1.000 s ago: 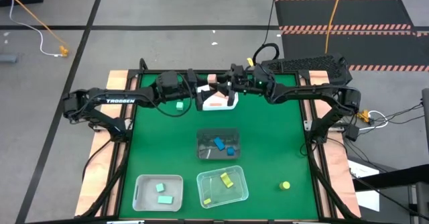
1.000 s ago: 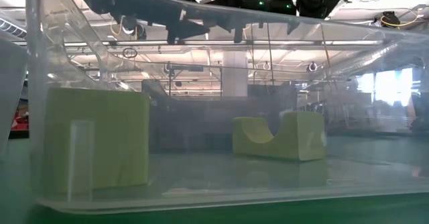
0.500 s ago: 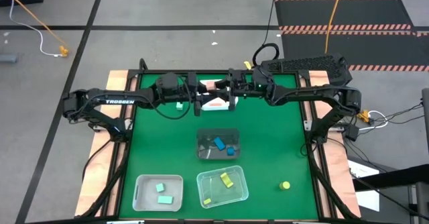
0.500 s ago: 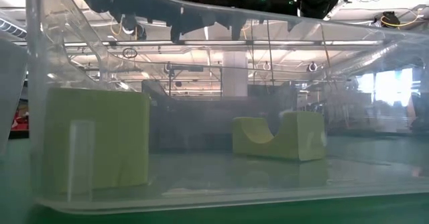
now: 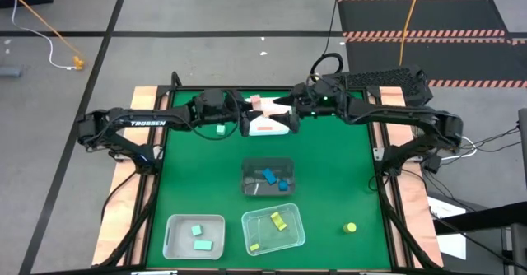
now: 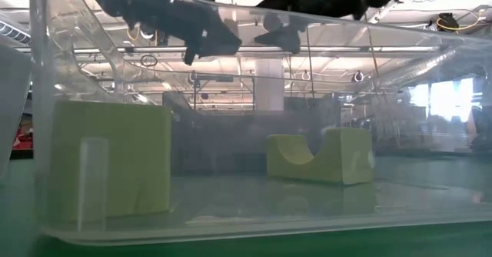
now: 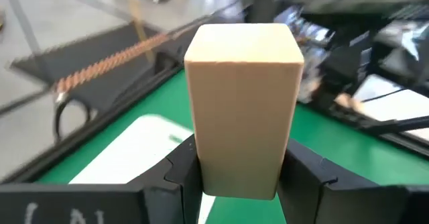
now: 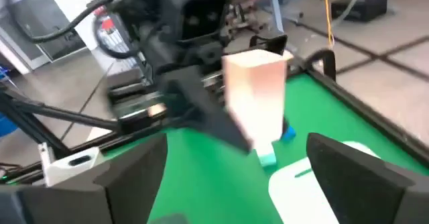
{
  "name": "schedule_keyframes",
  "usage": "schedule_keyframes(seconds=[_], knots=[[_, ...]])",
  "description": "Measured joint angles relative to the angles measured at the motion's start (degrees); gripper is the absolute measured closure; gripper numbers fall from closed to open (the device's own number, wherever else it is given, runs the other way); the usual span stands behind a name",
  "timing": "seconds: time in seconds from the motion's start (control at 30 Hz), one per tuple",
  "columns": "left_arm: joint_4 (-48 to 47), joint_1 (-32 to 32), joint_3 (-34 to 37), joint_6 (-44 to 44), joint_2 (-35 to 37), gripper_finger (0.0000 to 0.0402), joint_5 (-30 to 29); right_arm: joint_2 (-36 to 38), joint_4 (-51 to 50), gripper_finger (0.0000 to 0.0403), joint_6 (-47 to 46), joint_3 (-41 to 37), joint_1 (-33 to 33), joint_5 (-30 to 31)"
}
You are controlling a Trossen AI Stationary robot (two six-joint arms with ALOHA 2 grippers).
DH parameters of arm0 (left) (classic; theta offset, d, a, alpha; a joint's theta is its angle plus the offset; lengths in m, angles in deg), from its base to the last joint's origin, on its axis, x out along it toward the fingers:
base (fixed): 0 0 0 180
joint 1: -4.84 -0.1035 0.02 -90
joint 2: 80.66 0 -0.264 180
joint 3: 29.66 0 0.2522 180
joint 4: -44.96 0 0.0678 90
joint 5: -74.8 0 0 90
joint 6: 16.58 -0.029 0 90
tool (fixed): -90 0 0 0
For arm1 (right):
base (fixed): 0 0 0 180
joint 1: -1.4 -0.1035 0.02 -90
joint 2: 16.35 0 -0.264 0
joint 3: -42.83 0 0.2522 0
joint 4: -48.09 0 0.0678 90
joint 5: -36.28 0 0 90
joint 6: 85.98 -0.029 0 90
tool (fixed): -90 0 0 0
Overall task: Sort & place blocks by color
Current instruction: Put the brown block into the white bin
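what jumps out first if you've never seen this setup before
The two dark arms meet over the white bin at the table's far edge. There the left gripper clamps an upright tan block, while the right gripper stands open just beside it. Nearer the front sit three clear bins with blue, mint and yellow blocks, sorted by color.

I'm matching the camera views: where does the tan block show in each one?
High: tan block at the table's far middle, between the arms.
Low: not visible.
Left wrist: centre, held in the left tool.
Right wrist: centre, ahead of the open right tool.
Shared landmark: the white bin.
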Motion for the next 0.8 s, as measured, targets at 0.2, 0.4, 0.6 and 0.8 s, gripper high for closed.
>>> schedule_keyframes(seconds=[0.2, 0.4, 0.6, 0.8], knots=[[-4.61, -2.42, 0.04, 2.48, -3.32, 0.0257, -1.08, 6.49, -16.07, 0.0060, -5.50, 0.00, 0.04, 0.11], [-4.16, -3.18, 0.00, 6.09, -10.68, 0.0257, -0.99, 9.19, -28.73, 0.0064, -10.87, 0.00, -1.91, 0.31], [-4.11, -3.03, -0.01, 10.88, -15.89, 0.0257, -0.80, 8.89, -34.64, 0.0065, -11.79, -0.02, -4.40, 3.85], [-2.93, -2.99, -0.02, 11.24, -17.62, 0.0256, -1.62, 8.82, -36.21, 0.0065, -10.82, -0.07, -5.52, 6.31]])
